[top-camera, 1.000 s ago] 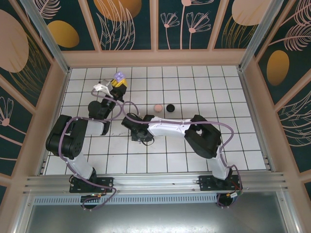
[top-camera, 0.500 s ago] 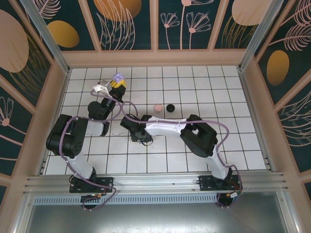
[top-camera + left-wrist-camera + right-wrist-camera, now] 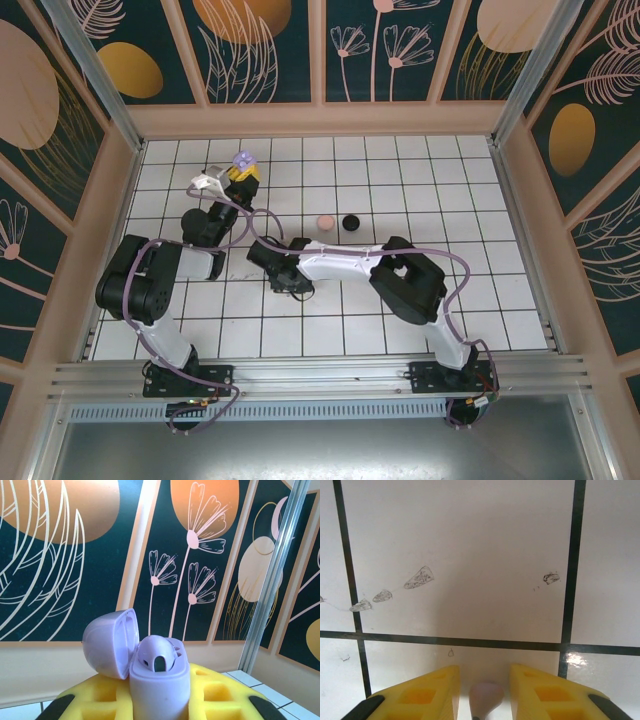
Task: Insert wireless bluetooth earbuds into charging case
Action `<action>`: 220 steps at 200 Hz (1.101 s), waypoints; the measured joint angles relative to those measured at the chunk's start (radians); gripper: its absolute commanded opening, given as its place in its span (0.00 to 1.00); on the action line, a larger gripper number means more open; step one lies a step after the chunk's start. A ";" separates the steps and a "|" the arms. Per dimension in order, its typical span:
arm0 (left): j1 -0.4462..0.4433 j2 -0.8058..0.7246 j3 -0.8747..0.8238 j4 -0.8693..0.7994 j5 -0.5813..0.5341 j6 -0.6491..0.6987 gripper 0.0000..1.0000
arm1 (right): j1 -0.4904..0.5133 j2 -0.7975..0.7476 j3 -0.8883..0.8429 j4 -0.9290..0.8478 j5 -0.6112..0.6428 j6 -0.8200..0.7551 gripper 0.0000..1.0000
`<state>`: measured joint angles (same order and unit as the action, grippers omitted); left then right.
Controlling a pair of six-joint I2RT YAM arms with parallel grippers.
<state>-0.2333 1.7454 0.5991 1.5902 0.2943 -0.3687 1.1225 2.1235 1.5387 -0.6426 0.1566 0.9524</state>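
Left tool [image 3: 160,696] grasping open purple case [image 3: 159,677] | right tool [image 3: 485,674] astride earbud [image 3: 486,696], grip cropped, cannot tell | white-tiled surface [image 3: 470,555], floral walls [image 3: 200,555]

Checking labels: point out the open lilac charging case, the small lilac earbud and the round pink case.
Open lilac charging case [image 3: 160,690], left wrist view, body front.
Small lilac earbud [image 3: 486,699], right wrist view, rounded head.
Round pink case [image 3: 324,222], top external view, top face.
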 measured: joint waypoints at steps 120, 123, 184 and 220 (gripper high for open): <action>0.000 0.003 0.000 0.000 0.000 -0.019 0.00 | 0.019 0.005 0.008 -0.019 0.056 -0.003 0.17; 0.000 0.003 0.000 0.000 0.000 -0.019 0.00 | 0.019 0.003 0.006 -0.019 0.058 -0.003 0.17; 0.000 0.002 0.001 0.000 0.012 -0.018 0.00 | 0.023 -0.074 -0.085 0.013 0.090 -0.003 0.17; 0.000 0.002 0.009 0.001 0.029 -0.018 0.00 | 0.010 -0.198 -0.177 0.024 0.121 -0.003 0.17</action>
<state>-0.2337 1.7473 0.6079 1.5909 0.3237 -0.3870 1.1320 1.9259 1.3621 -0.6189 0.2771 0.9493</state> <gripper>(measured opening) 0.205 0.171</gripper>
